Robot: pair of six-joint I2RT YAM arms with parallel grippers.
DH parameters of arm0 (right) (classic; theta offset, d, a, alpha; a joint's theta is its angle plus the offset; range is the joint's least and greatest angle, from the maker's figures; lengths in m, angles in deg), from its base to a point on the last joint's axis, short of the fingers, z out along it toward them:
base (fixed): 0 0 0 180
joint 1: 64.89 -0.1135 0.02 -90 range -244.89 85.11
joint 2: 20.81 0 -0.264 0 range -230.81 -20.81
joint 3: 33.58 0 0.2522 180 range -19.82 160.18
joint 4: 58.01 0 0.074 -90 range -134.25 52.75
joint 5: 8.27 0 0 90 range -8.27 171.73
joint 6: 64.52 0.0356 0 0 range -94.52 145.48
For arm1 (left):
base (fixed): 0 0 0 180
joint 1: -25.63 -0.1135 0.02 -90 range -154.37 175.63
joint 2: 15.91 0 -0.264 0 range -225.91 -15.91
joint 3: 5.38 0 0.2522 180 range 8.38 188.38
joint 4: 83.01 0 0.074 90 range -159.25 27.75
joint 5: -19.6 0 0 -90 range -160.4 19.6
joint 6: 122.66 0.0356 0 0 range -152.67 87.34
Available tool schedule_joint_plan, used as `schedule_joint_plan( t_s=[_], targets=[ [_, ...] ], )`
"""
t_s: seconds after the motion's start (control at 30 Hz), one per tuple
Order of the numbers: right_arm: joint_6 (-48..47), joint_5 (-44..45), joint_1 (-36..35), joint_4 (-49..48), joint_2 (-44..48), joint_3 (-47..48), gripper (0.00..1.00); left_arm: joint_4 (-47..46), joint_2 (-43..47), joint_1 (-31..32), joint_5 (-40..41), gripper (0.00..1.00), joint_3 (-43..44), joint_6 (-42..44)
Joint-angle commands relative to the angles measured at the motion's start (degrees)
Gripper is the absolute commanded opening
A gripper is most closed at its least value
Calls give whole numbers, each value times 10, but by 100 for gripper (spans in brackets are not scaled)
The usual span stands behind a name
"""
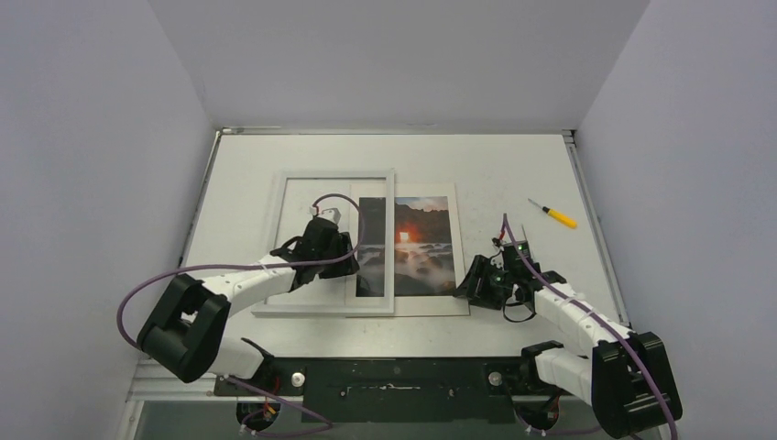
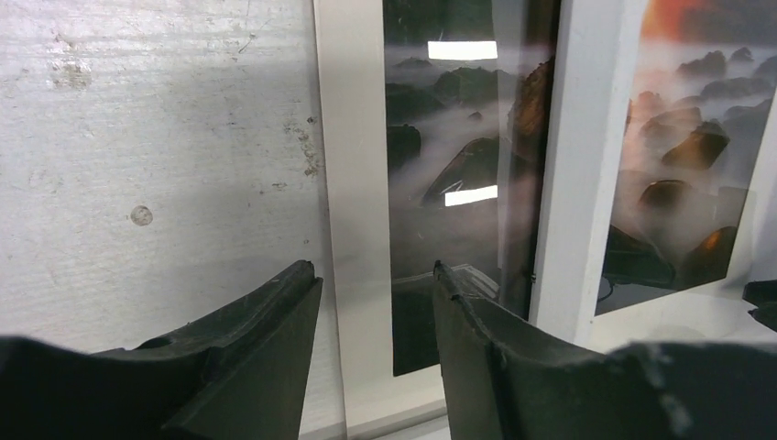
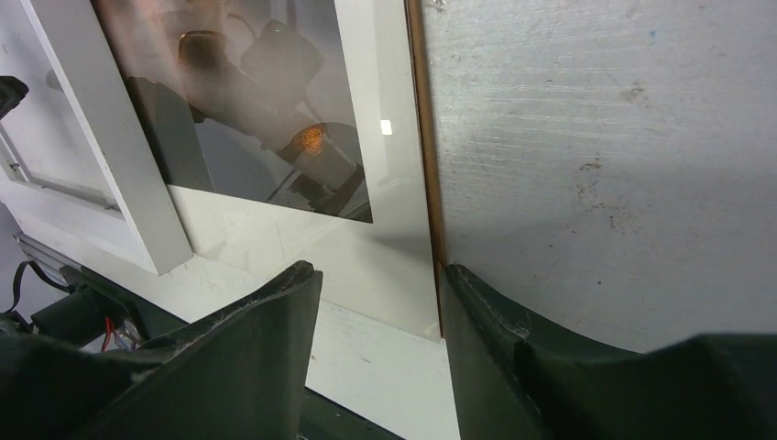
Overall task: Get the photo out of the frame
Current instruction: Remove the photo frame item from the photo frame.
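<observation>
From above first: photo (image 1: 421, 243) lying flat, sticking out past the right side of the frame (image 1: 334, 173), with the frame's right bar crossing its left part. Left gripper (image 1: 327, 220) down inside the frame's opening. Right gripper (image 1: 470, 288) at the photo's lower right corner, at the outer edge of the white surround of the print. Yellow-handled screwdriver (image 1: 552, 214) well to the right of the frame, untouched. Over to the left wrist: jaws apart, pinching nothing, straddling a white strip just inside the frame's opening, with dark misty rocks of the photo (image 2: 449, 156) next along and the frame's bar (image 2: 577, 165) beyond. Now the right wrist: jaws apart here too, set either side of the thin brown edge of the backing board (image 3: 423, 165) on the side away from the frame, not clamped. Print glossy, throwing reflections; under a clear pane or bare, cannot tell. Judging the photo thin, light and floppy, slick on its face and easy to crease or smudge. Best taken at an exposed edge or corner on the side away from the frame and drawn out flat and low rather than peeled upward. No brand, label or lettering readable anywhere.
</observation>
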Motion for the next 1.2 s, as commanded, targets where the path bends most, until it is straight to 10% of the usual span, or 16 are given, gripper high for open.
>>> schedule_joint_plan(
  t_s=[0.0,0.27,0.67,0.83,1.17],
  targets=[
    [-8,-9,3,-20,2,2,51,-13,-28,-5,-2,45,34,-7],
    [-7,-13,2,-12,6,9,45,-18,-66,-6,-34,26,49,0],
    [-15,2,3,18,23,29,47,1,-73,-6,-34,22,60,0],
    [-28,30,3,32,30,37,70,19,-30,-8,-18,23,60,7],
    [-29,22,2,13,19,23,65,68,-29,-17,18,24,66,20]
  ],
)
